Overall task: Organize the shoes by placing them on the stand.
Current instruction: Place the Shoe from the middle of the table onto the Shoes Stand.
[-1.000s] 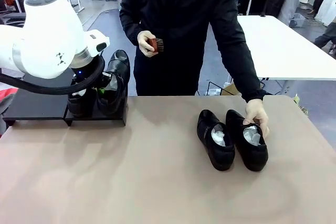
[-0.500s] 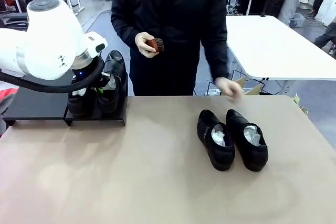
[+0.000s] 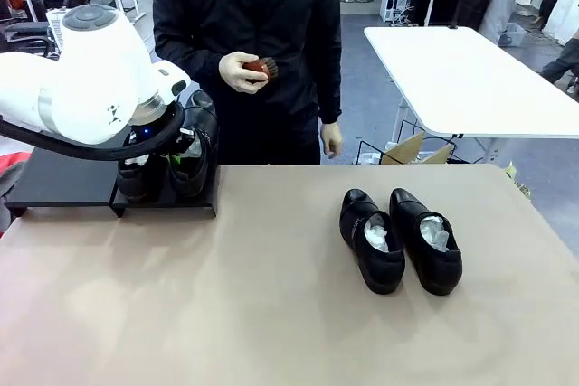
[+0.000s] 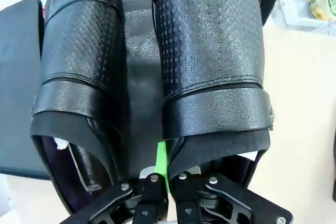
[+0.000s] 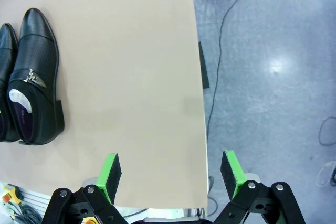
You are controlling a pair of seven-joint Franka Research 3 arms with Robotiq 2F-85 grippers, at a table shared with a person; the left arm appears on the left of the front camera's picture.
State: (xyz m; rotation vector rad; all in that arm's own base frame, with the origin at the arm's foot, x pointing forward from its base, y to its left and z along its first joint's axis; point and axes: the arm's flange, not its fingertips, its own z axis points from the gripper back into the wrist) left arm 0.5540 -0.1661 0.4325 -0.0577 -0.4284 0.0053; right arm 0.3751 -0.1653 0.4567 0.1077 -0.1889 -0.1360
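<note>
Two glossy black shoes stand side by side on the right end of the low black stand at the far left. My left gripper is down over them. In the left wrist view it is shut on the inner wall of the right shoe, beside the left shoe. Two more shoes, stuffed with white paper, lie together on the table at centre right. My right gripper hangs open above the table's edge, with one of those shoes off to its left.
A person in black stands across the table holding a small red-brown brush at chest height, the other hand hanging by the far edge. The brown table is bare in front. A white table stands behind at the right.
The person's hand has left the shoes at centre right and the person has stepped to the left. The shoe in my left gripper has come down lower onto the stand.
</note>
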